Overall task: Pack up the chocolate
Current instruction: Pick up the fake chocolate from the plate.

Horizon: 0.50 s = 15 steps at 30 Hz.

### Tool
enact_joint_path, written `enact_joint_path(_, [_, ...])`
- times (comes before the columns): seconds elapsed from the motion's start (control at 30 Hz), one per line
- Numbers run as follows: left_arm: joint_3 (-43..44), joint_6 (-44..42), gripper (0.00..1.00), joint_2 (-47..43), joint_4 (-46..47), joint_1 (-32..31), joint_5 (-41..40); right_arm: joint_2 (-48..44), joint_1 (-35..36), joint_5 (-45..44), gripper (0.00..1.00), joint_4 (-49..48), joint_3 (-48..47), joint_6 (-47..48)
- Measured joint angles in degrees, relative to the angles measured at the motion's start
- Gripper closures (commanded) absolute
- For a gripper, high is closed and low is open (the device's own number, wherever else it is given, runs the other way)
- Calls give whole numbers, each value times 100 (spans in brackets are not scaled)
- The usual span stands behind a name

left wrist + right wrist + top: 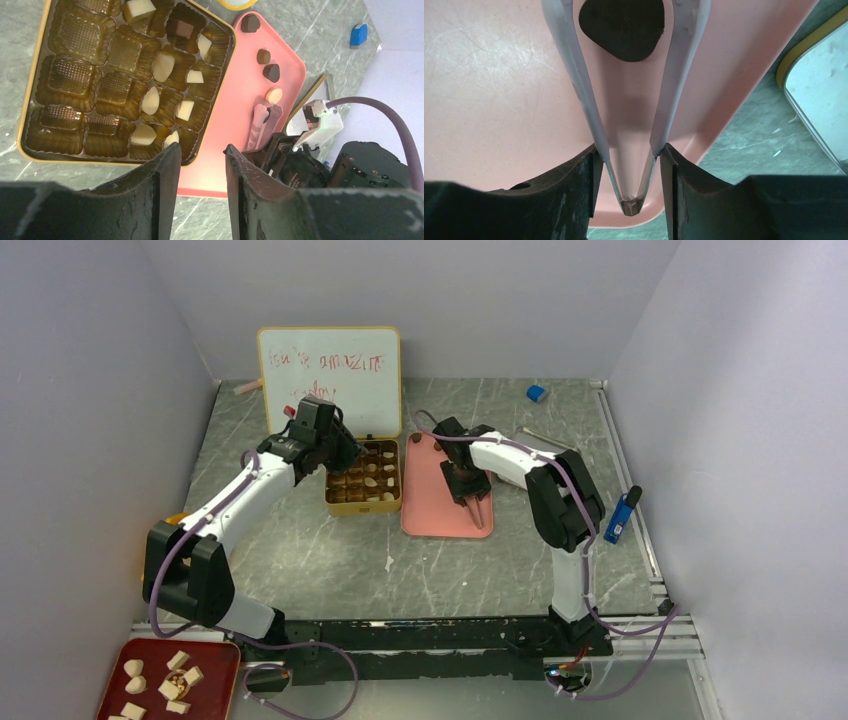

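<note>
- Reaching over the near edge of the gold box (70, 75), the left end effector (201, 150) has its fingers spread with nothing between them. Only the tray edge and a strip of bench (320, 25) show in the gap.
- Much of the chocolate (163, 67) sits in the cups on the box's right side: pale pieces, plus a dark one in the far row. One pale piece at the near edge is partly hidden behind the left finger.
- More lies on the pink tray (225, 125) just beside the box: three dark pieces and a tan one, roughly in a line.
- The right end effector (630, 150) is pinching pale tongs (586, 95) near their hinge. The tong arms stand either side of a dark piece (621, 30) on the tray. Its far end is cut off by the frame edge, and I cannot tell whether the arms touch it.
- From above, the tray's pieces are too small to make out, and the left wrist covers the box's rear left corner.
- A whiteboard (330, 380) stands behind the box; its red writing is too faint to read.
- A red tray (215, 655) of beige chunks (180, 660) is cut off at the near left corner.
</note>
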State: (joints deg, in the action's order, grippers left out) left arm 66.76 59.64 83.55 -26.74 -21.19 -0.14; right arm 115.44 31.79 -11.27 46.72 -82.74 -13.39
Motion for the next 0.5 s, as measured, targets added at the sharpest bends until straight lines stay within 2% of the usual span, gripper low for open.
enact_joint_path(0.5, [0,2,57,0,83,0,39,83,0,105,51,-13,-87,35])
